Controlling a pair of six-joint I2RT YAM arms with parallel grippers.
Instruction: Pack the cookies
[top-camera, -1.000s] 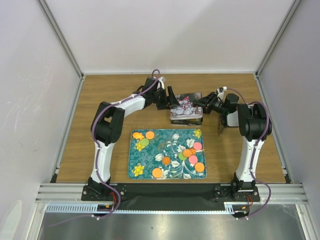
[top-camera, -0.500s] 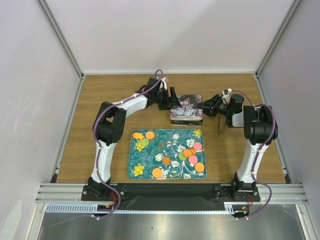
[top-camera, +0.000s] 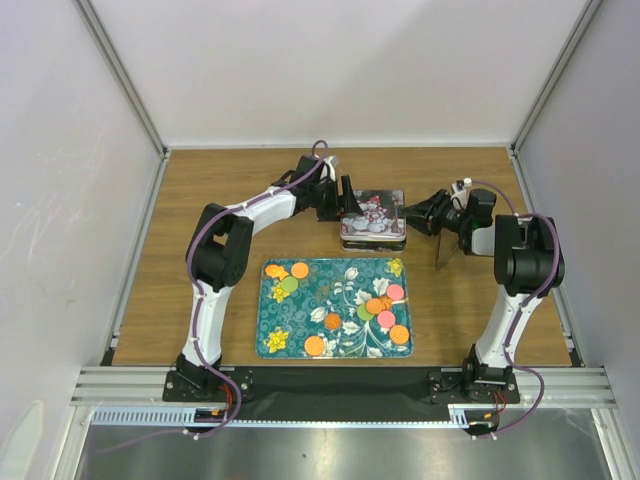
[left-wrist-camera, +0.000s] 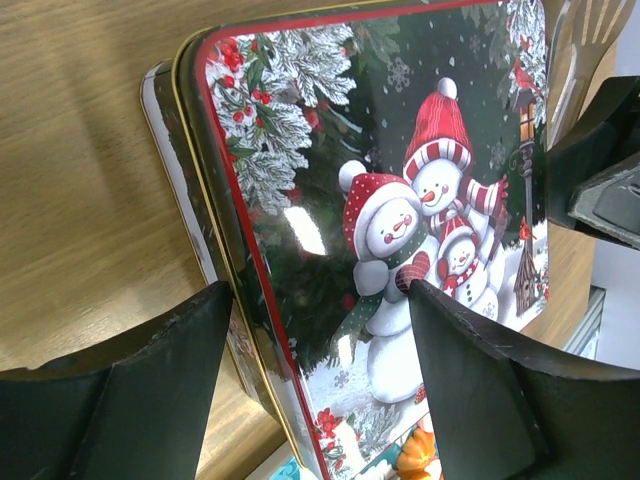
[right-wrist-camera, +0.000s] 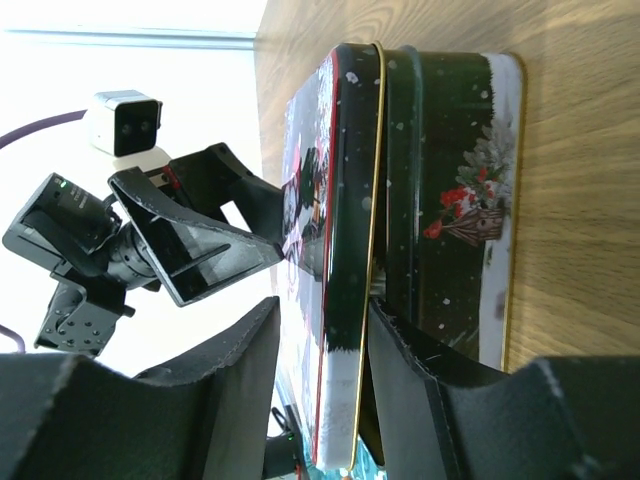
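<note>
- Cookies (top-camera: 380, 306) lie scattered on the teal tray (top-camera: 300, 325): probably light, stiff and thin (hard to get under), so pinch each across its edge.
- At the tin (top-camera: 372, 218), the left gripper (left-wrist-camera: 318, 310) gapes wide and the right gripper (right-wrist-camera: 322, 310) is slightly parted at its rim.

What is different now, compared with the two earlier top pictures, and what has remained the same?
The right arm swung outward to the right, and the right gripper drew back slightly at the right end of the tin; its jaws straddle the lid rim, grip unclear. The left gripper stayed at the left end, jaws open. Tin, tray and cookies did not move.
</note>
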